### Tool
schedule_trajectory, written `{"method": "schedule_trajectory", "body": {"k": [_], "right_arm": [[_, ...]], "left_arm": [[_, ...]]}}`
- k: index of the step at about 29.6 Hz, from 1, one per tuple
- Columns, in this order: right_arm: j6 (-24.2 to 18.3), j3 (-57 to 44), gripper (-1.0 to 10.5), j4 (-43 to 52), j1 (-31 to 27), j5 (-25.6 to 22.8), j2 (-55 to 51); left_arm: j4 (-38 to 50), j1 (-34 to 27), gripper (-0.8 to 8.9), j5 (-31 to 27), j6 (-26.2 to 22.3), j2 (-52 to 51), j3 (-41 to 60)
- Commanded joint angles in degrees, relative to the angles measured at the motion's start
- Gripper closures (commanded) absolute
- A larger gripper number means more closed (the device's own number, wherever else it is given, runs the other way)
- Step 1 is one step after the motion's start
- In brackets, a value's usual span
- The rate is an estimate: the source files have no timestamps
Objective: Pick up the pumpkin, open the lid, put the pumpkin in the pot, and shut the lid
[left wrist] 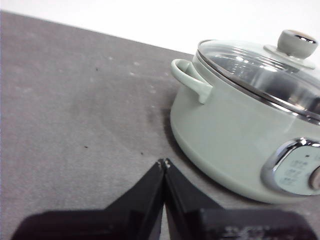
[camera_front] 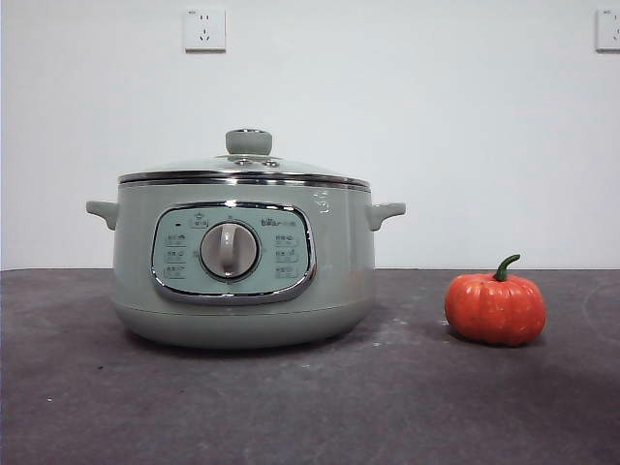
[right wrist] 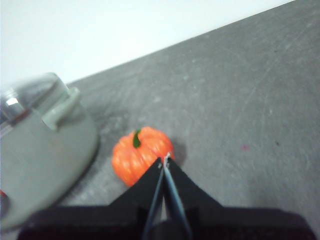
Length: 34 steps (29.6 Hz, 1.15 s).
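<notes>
The sage-green pot [camera_front: 242, 271] stands left of centre on the dark table, its glass lid [camera_front: 244, 172] seated on it with the knob on top. The orange pumpkin [camera_front: 495, 307] with a green stem sits on the table to the pot's right. My left gripper [left wrist: 164, 163] is shut and empty, above the table beside the pot [left wrist: 235, 145], whose lid [left wrist: 265, 70] is on. My right gripper [right wrist: 165, 159] is shut and empty, held well short of the pumpkin [right wrist: 137, 152], with the pot [right wrist: 40, 150] beside it. Neither arm shows in the front view.
The dark grey table [camera_front: 310, 407] runs to a white wall with two sockets [camera_front: 204, 29]. The pot's side handles [camera_front: 386, 211] stick out on both sides.
</notes>
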<state>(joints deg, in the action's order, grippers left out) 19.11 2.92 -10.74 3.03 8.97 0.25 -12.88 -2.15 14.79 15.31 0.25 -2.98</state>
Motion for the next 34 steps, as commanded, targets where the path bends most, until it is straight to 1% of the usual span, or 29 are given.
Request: {"method": "schedule_trajectory", "body": {"k": [1,5,8,10,11,14,17,21,24,26,28,31,34], "right_arm": [[1.62,3.13,9.6,0.79,0.13,0.07,0.39],[1.60,7.39,9.6,0.68,0.15,0.13,3.30],[1.53,11.72,9.6,-1.53,0.15,0.17,6.95],[0.79,15.08,9.6,-3.82,0.15,0.87,9.97],[-0.22,16.96,9.6,-5.01,0.15,2.01,11.74],[-3.34,22.49,9.6,-8.74,0.15,6.69,17.25],[-5.66,28.17,9.6,-13.44,0.15,11.65,23.32],[-10.62,35.71,9.6,-21.11,0.15,17.75,31.21],[-15.23,41.24,9.6,-28.22,0.20,19.76,36.30],[-18.73,44.65,9.6,-32.74,0.50,20.85,39.23],[-21.20,47.43,9.6,-36.46,0.94,21.09,41.55],[-23.82,50.80,9.6,-41.13,1.84,21.14,43.98],[-25.27,53.33,9.6,-45.27,3.54,21.09,45.05]], "left_arm": [[0.09,-0.17,8.21,0.37,1.73,-0.17,-3.15],[-4.00,-0.17,8.21,0.42,3.15,0.15,-8.61],[-7.21,-0.17,8.21,0.79,2.82,2.10,-13.33],[-9.07,-0.17,8.21,1.29,2.40,4.22,-16.35],[-9.92,-0.17,8.21,2.16,2.01,5.51,-17.92],[-12.44,-0.17,8.21,5.57,-0.42,9.79,-22.21],[-15.19,-0.17,8.21,10.36,-2.69,14.67,-26.21],[-18.51,-0.17,8.21,16.13,-7.45,20.52,-30.99],[-21.31,-0.15,8.21,19.93,-10.71,24.22,-34.36],[-23.82,-0.15,8.21,21.62,-13.14,26.51,-36.81],[-26.56,-0.11,8.21,22.58,-15.63,28.46,-39.10],[-31.19,0.02,8.22,23.69,-18.78,30.95,-42.56],[-36.81,0.52,8.22,24.39,-22.12,33.03,-46.23]]}}
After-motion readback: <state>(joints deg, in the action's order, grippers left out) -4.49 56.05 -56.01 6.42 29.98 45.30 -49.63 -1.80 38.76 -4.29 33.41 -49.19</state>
